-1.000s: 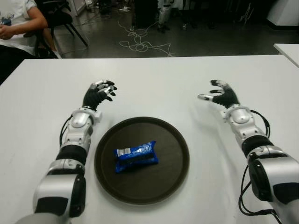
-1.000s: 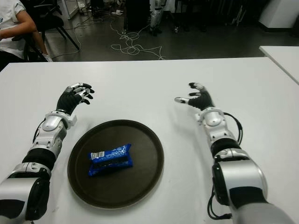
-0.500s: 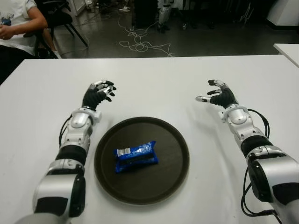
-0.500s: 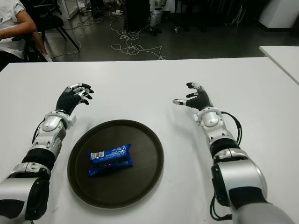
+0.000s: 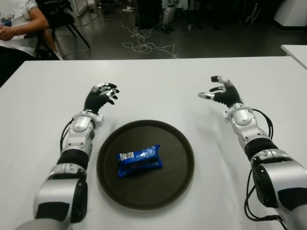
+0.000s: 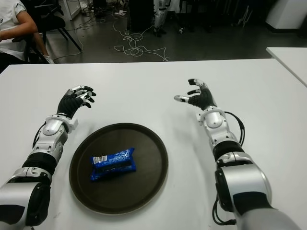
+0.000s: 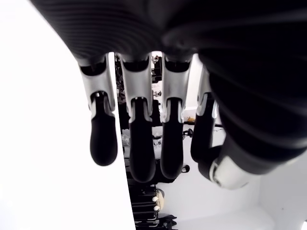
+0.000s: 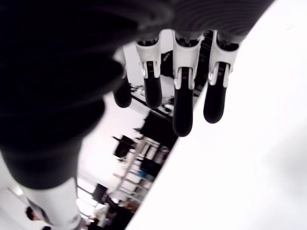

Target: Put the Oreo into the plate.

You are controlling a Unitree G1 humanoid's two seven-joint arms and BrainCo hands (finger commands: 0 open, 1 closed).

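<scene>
Beyond the plate (image 5: 180, 143) — left hand (image 5: 100, 97), right hand (image 5: 222, 93), fingers loosely spread.

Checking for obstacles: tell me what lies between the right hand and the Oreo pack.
Only bare white table and the dark plate's rim separate the right hand from the Oreo pack, seen in both eye views.

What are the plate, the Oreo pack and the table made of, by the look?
Plate: dark brown, round, raised rim, dull sheen; probably moulded plastic, though coated metal can't be ruled out.
Oreo pack: blue printed wrapper with creases and soft highlights; looks like thin plastic film.
Table: flat, white, matte, no grain visible; likely laminate or painted board.
Neither robot hand touches any of them.
</scene>
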